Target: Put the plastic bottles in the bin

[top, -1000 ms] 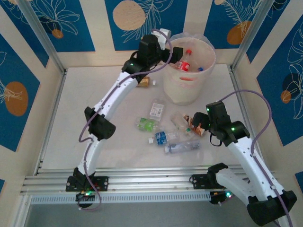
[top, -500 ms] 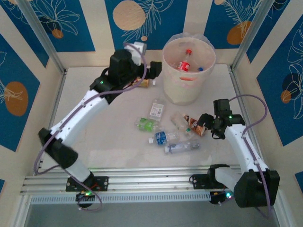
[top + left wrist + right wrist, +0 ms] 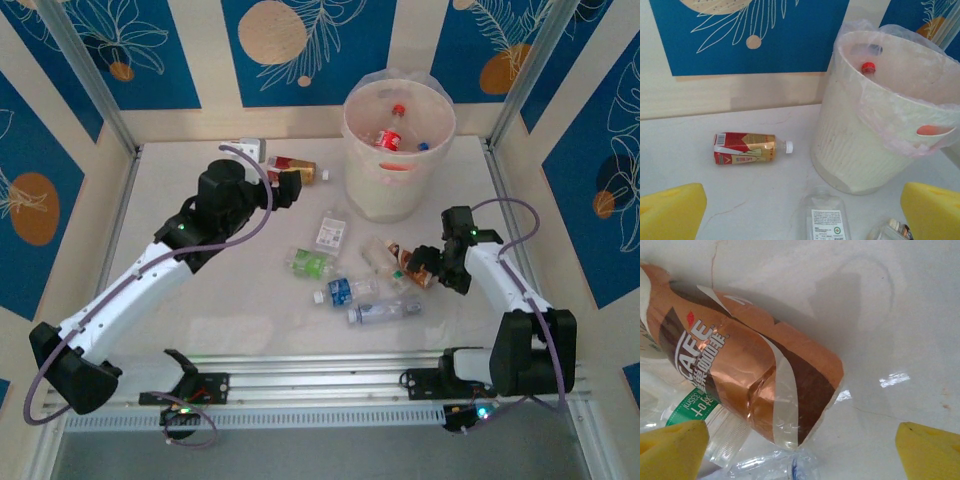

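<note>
The bin (image 3: 352, 150) stands at the back right, lined with a clear bag, with a red-capped bottle (image 3: 390, 135) inside. Several plastic bottles lie in front of it: a red-and-gold one (image 3: 292, 168), a white-labelled clear one (image 3: 331, 232), a green one (image 3: 310, 263), a blue one (image 3: 343, 291) and a brown-orange crushed one (image 3: 420, 265). My left gripper (image 3: 290, 183) hovers open, empty, near the red-and-gold bottle (image 3: 745, 148), left of the bin (image 3: 860, 145). My right gripper (image 3: 800, 455) stands open low over the brown-orange bottle (image 3: 755, 380), fingers apart on either side.
A clear bottle (image 3: 385, 311) lies nearest the front rail. A crushed clear bottle (image 3: 378, 256) and a green-labelled one (image 3: 690, 410) crowd against the brown-orange bottle. Frame posts and patterned walls close in the table at the back and sides.
My left arm has swung back from the bin's rim, leftward and lower, above the table beside the red-and-gold bottle. The right gripper has edged closer to the brown-orange bottle.
</note>
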{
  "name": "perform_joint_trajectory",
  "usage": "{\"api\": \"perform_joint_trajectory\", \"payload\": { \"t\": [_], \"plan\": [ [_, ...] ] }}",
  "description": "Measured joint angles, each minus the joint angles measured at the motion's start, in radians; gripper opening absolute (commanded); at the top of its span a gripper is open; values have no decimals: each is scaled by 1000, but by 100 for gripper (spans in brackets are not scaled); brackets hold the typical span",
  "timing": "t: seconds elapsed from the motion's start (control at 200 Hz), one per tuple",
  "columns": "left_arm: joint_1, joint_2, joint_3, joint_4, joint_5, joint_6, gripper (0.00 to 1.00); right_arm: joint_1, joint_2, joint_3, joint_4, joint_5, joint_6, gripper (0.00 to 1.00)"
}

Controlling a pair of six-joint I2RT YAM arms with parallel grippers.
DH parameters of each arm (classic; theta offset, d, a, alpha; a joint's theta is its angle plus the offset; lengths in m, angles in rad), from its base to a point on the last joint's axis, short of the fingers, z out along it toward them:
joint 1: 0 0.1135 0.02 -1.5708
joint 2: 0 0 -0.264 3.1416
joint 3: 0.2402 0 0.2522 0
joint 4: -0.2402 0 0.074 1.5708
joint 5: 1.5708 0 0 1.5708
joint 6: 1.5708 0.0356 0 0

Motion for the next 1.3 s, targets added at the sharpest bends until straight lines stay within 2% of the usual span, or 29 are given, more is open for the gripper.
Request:
{"api": "perform_joint_trajectory", "payload": {
  "t": [0.63, 0.74, 1.035, 1.3],
  "plan": [
    [0, -19, 0, -9, -4, -21, 99, -2, 235, 179, 73, 20, -13, 96],
    [0, -31, 0, -19, -4, -21, 100, -2, 235, 193, 68, 19, -20, 100],
    [0, -31, -1, -91, 0, -21, 99, 6, 182, 205, -2, 17, -45, 99],
    [0, -32, -30, -135, 8, -21, 99, 64, 189, 202, -47, 18, -45, 99]
  ]
}}
